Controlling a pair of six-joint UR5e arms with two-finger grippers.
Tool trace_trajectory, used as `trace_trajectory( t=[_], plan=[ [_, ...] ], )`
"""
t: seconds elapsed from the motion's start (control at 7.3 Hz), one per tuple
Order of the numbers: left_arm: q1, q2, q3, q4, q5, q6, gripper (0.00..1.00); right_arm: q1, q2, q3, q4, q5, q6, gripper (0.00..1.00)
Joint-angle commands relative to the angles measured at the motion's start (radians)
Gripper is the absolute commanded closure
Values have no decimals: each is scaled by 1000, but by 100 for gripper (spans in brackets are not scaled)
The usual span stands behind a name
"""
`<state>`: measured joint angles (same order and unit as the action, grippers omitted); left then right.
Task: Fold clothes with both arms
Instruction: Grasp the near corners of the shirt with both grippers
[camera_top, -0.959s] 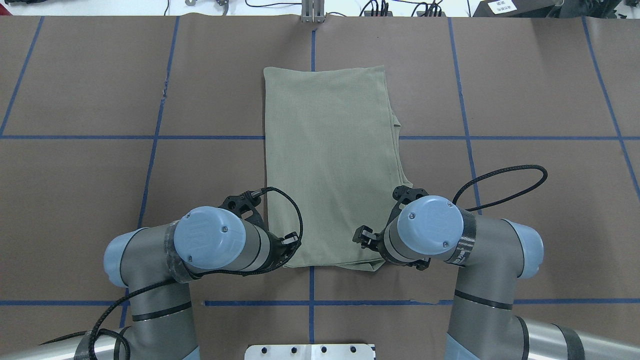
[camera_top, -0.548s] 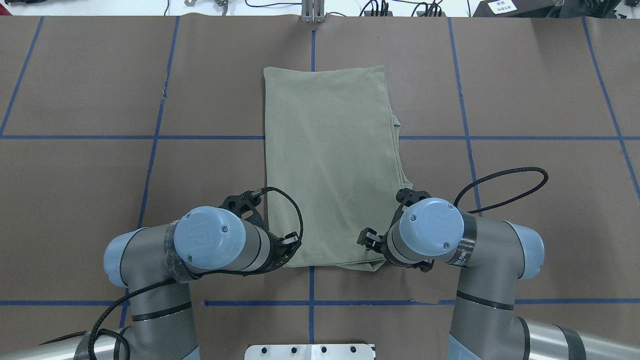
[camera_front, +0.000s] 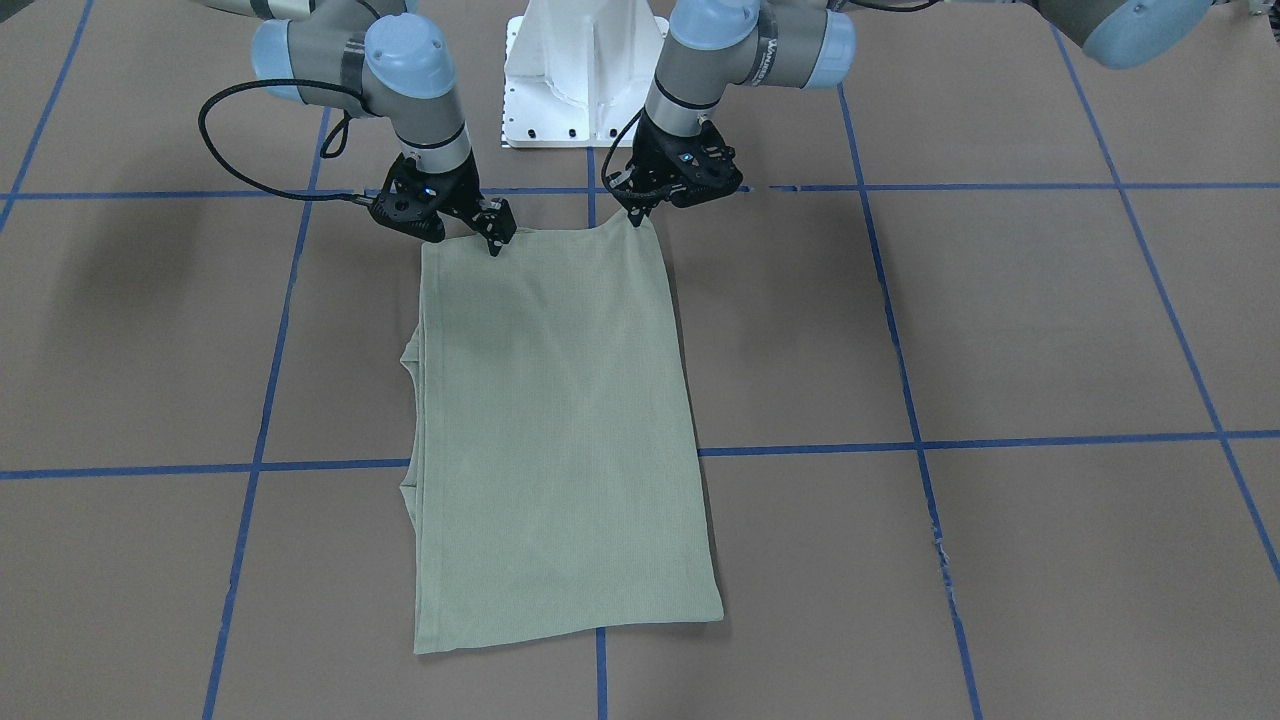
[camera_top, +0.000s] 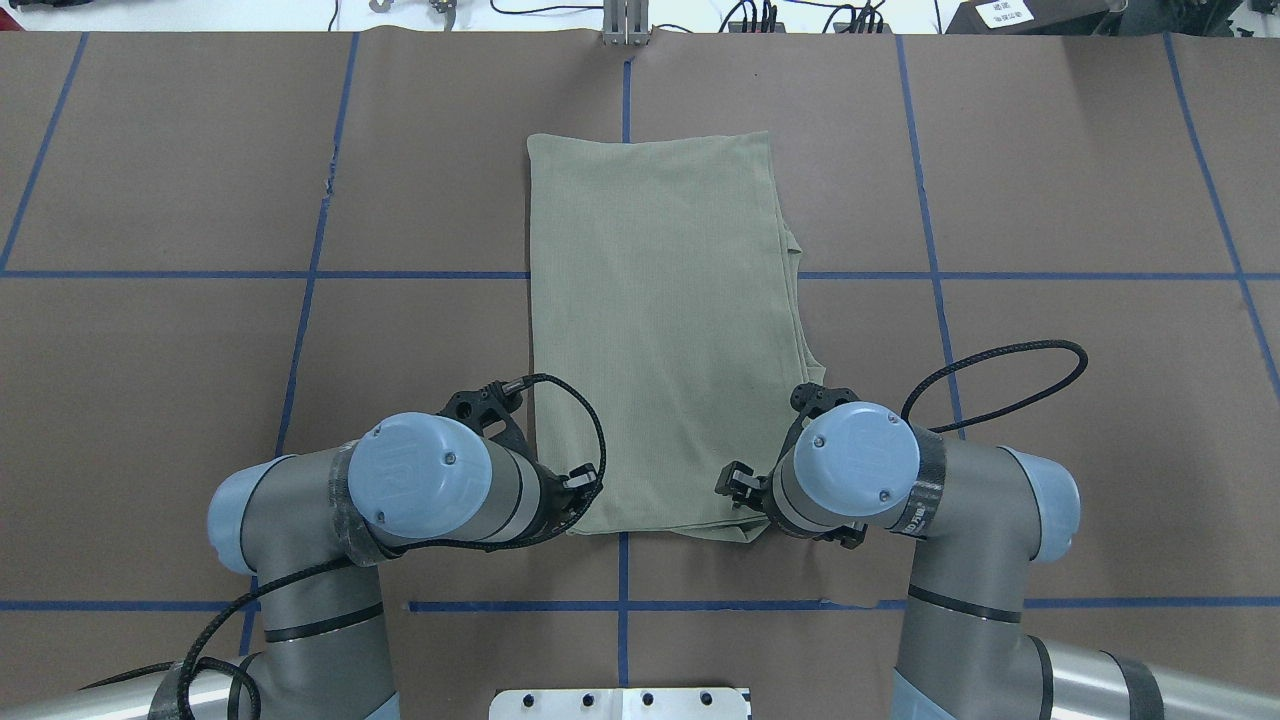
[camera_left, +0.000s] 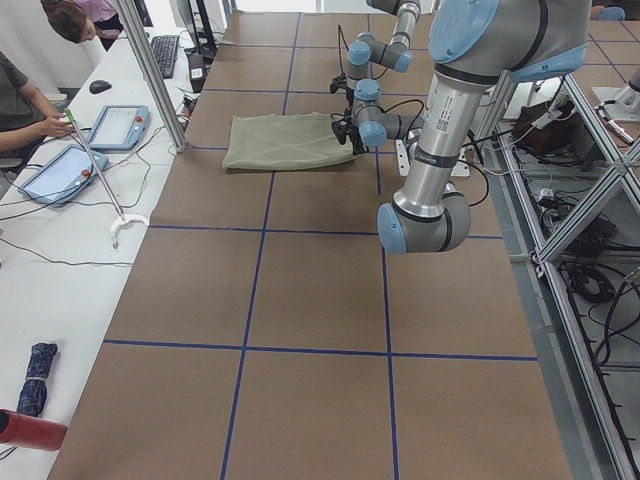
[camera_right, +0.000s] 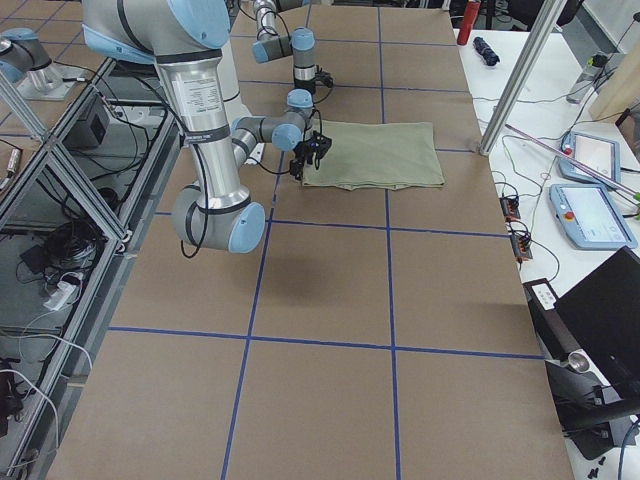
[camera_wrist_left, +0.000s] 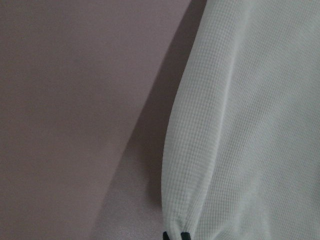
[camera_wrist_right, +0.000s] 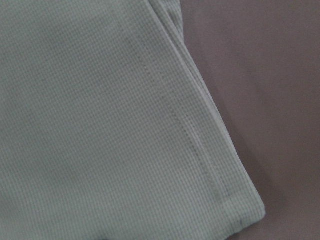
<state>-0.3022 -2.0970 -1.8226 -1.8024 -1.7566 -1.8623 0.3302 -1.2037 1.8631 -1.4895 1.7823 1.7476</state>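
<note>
In the front-facing view, a sage-green ribbed knit shirt (camera_front: 560, 430) lies folded into a long panel down the middle of the frame. It rests on a brown paper-covered table (camera_front: 1000, 330) marked with blue tape lines (camera_front: 910, 400). At its top right corner the black left gripper (camera_front: 638, 215) is clamped on the fabric, and that corner is drawn slightly upward. The black right gripper (camera_front: 497, 240) is set on the top edge near the top left corner; whether its jaws are closed cannot be told.

In the overhead view the shirt (camera_top: 660, 330) is centred, with the left gripper (camera_top: 583, 492) at its lower left corner and the right gripper (camera_top: 735, 485) at its lower right.

In the left side view the shirt (camera_left: 285, 140) is seen small at the upper middle; in the right side view it (camera_right: 375, 155) is likewise seen at the upper middle.

In the left wrist view two dark fingertips (camera_wrist_left: 184, 235) are pinched on the shirt's edge (camera_wrist_left: 250, 125) at the bottom of the frame.

In the right wrist view a stitched corner of the shirt (camera_wrist_right: 100, 125) fills the left and centre of the frame.
</note>
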Motion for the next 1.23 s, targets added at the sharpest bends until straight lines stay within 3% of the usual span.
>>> trace_trajectory(
  t=[0.0, 0.27, 0.41, 1.1],
  plan=[
    [0, 0, -1, 0, 0, 0, 100, 0, 1, -1, 2, 3, -8, 50],
    [0, 0, 0, 0, 0, 0, 100, 1, 1, 1, 5, 5, -11, 96],
    [0, 0, 2, 0, 0, 0, 100, 0, 3, 4, 6, 6, -11, 100],
    [3, 3, -27, 2, 0, 0, 100, 13, -7, 74, 3, 19, 1, 100]
  ],
)
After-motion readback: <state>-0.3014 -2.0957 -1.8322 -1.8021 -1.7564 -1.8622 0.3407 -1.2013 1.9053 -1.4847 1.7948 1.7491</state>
